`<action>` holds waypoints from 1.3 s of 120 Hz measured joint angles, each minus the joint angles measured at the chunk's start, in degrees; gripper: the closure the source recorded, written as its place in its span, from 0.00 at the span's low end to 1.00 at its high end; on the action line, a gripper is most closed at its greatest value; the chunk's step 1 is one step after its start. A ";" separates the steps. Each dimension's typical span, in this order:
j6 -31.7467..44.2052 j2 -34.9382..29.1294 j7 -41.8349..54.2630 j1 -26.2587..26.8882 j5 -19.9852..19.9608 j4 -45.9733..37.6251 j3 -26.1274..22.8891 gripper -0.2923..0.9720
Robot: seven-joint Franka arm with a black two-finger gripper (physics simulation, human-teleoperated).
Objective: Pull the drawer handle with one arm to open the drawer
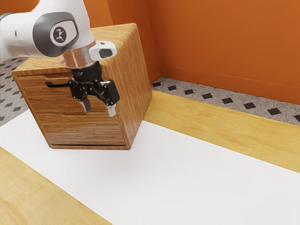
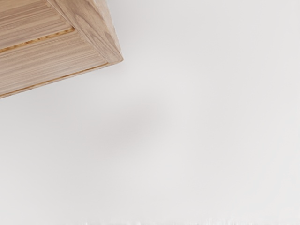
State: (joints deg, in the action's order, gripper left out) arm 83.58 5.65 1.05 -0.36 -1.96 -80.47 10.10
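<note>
While the drawer handle (image 1: pixel 55 85) is not yet grasped, our hand (image 1: pixel 99 108) hangs in front of the wooden cabinet (image 1: pixel 129 56). Its two fingers are spread wide and point down with nothing between them. The handle is a thin black bar on the upper drawer (image 1: pixel 44 98), toward the exterior view's left of the hand. One end of the bar runs behind the hand's black body, and we cannot tell whether anything touches it there. The fingertips sit lower than the bar, in front of the drawer's face. That front looks flush with the cabinet, so we judge the drawer shut and the pull not begun. From the wrist we look past a lower corner of the cabinet onto the white counter (image 2: pixel 197 140). By our reading nearly everything is left: bring the fingers level with the bar, close on it, and draw it out from the cabinet.
</note>
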 joint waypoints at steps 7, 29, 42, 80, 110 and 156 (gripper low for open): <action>-0.24 0.01 0.06 0.29 -0.06 0.02 0.00 0.23; -0.82 -3.53 -0.81 0.58 -0.39 0.68 0.64 0.23; -1.13 -12.35 -9.15 0.95 -0.31 1.14 1.66 0.23; -0.25 -15.55 -40.46 -2.33 1.44 0.65 2.49 0.23; 0.21 -16.24 -57.37 -2.97 2.44 0.95 3.56 0.23; 10.04 -25.20 -74.03 -6.10 5.70 -14.24 5.74 0.23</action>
State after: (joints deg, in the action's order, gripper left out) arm 93.62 -19.55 -72.99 -6.46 3.74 -94.71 15.84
